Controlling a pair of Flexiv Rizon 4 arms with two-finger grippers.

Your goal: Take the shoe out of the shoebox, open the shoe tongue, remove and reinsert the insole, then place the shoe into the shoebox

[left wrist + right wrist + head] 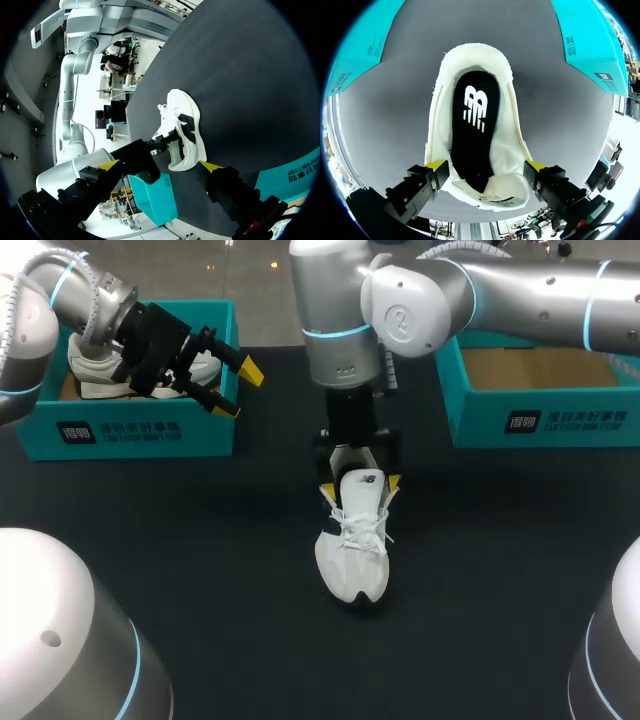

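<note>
One shoe stands upright on the table, toe toward the near edge, so the first step looks done. The right gripper is spread wide over the shoe's heel end. Each yellow tip lies against a side of the collar, so it seems to be clasping the shoe rather than just flanking it. The left gripper hangs well behind and left of the shoe, fingers apart and holding nothing.

Opening the tongue is the step in hand. I judge the next move needs the right gripper to work on alone at the shoe while the left one stays where it is. The laces look tied and may resist. In the right wrist view the black insole lies flat inside.

The right arm hides the shoe's heel from above, and how firmly the tips press cannot be told. Behind and right of the shoe, the right box is partly covered by that arm. Behind and left, the left box holds a second shoe, half hidden by the left gripper.
</note>
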